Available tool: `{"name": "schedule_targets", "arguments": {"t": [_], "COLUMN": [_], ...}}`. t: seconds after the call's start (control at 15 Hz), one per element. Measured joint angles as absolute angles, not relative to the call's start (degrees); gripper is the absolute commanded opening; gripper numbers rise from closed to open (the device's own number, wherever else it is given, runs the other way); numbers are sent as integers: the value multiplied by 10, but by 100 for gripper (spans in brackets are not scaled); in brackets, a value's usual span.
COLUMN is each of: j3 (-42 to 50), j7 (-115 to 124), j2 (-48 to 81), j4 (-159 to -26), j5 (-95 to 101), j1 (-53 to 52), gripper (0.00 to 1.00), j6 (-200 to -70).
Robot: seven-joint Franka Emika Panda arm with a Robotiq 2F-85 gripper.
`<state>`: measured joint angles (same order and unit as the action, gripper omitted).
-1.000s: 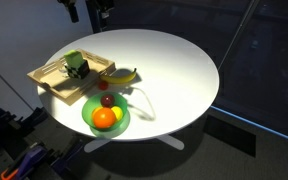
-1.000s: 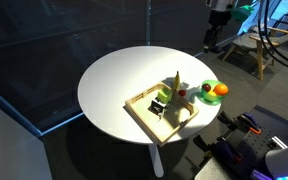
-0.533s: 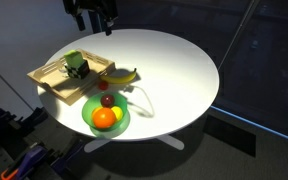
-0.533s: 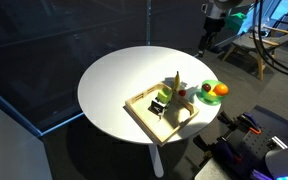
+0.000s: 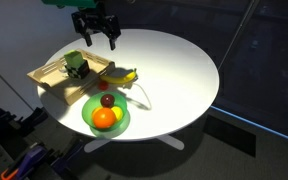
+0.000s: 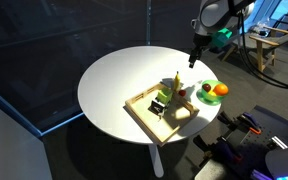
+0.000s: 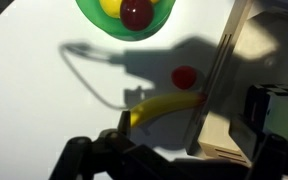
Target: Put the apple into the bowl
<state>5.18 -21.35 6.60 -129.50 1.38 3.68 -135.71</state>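
Panda arm's pincer (image 5: 97, 44) hangs above the round white table (image 5: 174, 70), its two fingers spread wide apart and gripping nothing. In the wrist view the fingers (image 7: 84, 160) frame the scene. The banana (image 7: 164, 106) lies closest ahead of the pincer. The apple (image 7: 185, 76) sits on the bare table just beyond the banana. The green bowl (image 7: 87, 10) stands farthest off, holding a maroon fruit (image 7: 136, 12) and a yellow one (image 7: 111, 6). A light wooden tray (image 7: 234, 135) runs along one side of the pincer, its edge just beside the apple. In an exterior view an orange (image 5: 104, 119) also rests in the bowl, well apart from the pincer
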Motion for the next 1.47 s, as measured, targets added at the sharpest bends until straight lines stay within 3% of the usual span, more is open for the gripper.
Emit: {"name": "schedule_targets", "arguments": {"t": [1.47], "j3": [41], "j7": [-176], "j2": [199], "j4": [-1294], "j5": [14], "j1": [40], "gripper": [100], "j6": [-1434]}}
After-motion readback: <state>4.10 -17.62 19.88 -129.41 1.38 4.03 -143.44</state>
